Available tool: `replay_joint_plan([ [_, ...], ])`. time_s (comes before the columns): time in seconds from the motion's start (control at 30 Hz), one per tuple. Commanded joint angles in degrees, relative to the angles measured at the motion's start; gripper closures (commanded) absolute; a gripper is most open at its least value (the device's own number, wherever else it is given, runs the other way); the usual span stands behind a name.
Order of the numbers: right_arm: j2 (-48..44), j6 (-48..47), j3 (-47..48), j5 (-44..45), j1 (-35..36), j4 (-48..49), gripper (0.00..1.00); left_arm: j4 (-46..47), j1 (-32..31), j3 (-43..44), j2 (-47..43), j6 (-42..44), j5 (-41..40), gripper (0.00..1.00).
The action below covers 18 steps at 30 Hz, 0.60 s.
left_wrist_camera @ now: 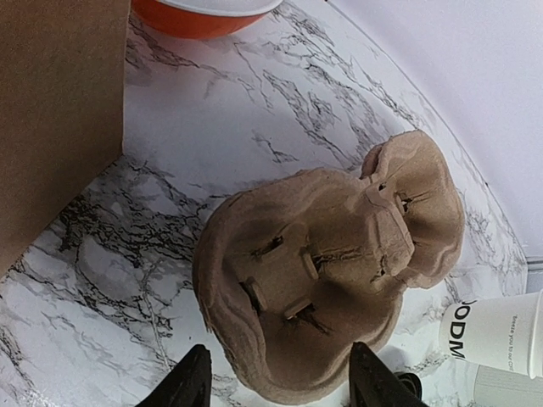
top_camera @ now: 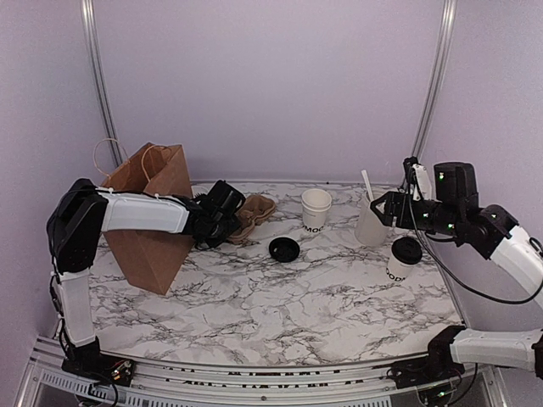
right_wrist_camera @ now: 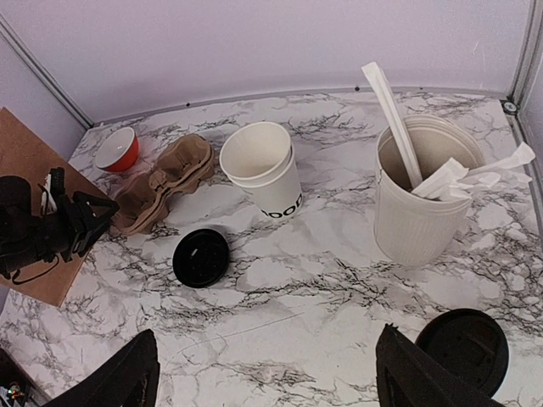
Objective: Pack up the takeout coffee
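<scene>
White coffee cup (right_wrist_camera: 462, 339) beside right pincer (right_wrist_camera: 266, 339)

"ODM" in dark letters on open white cup (left_wrist_camera: 495, 332); similar print on takeout coffee (top_camera: 402, 264)

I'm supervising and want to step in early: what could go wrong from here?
The right gripper hangs open close to the ribbed white cup of utensils; reaching for the lidded white paper cup could knock it over. The other white paper cup stands unlidded, its round black lid loose on the marble table; it may get packed open. The open left gripper might shove the brown pulp cup carrier rather than grip it.
</scene>
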Motion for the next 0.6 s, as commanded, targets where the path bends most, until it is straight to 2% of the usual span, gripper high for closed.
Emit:
replay_joint_plan([
  [0.0,-1.02,0.72,0.26,-0.12,0.64,1.05,0.15,0.5,0.45,1.34,1.69,-1.94,-0.22,0.47],
  [0.57,-0.97,0.9,-0.14,-0.03,0.66,1.05,0.16,1.01,1.55,3.39,3.71,-2.23,1.81,0.69],
])
